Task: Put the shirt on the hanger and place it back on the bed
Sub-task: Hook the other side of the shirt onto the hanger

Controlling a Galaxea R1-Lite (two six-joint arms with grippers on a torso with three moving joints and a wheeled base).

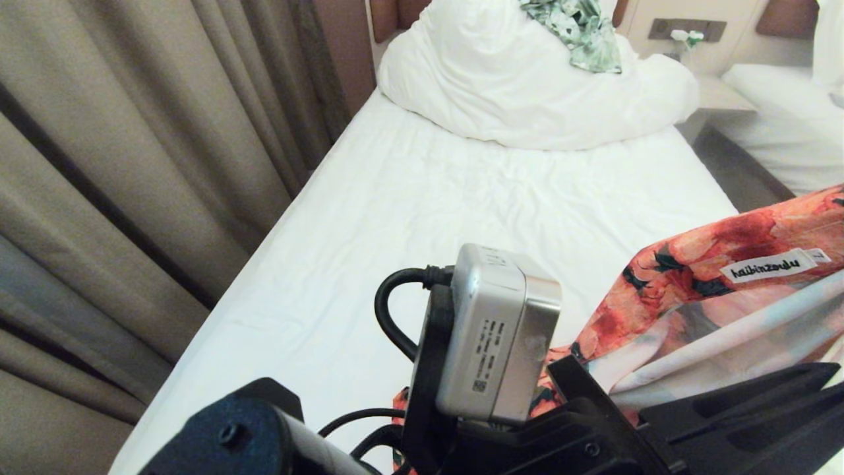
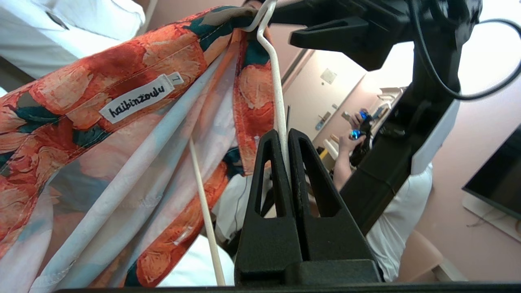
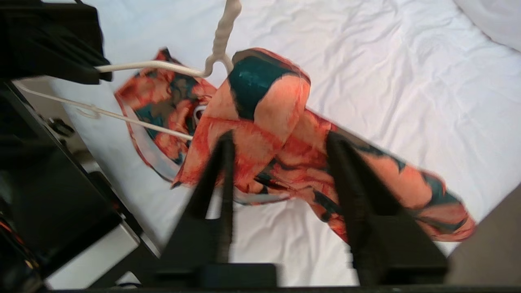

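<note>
Shirt [image 3: 285, 134] drapes hanger [image 2: 276, 97] above bed [image 1: 409, 198] edge.

Hanger [image 2: 279, 101] hook cut off at frame top — shirt [image 2: 122, 134] hem past edge, lower wire hidden.

Soft matt printed cloth of the shirt [image 2: 122, 134] I hold up, smooth cream-coated wire hanger [image 2: 277, 101], matt black textured plastic left gripper [image 2: 288, 138] fingers, crumpled matt white cotton on the bed [image 1: 422, 198], brushed silvery camera casing [image 1: 498, 330].

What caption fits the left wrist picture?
Left end effector shut on the hanger, flowered shirt draped beside it.
</note>
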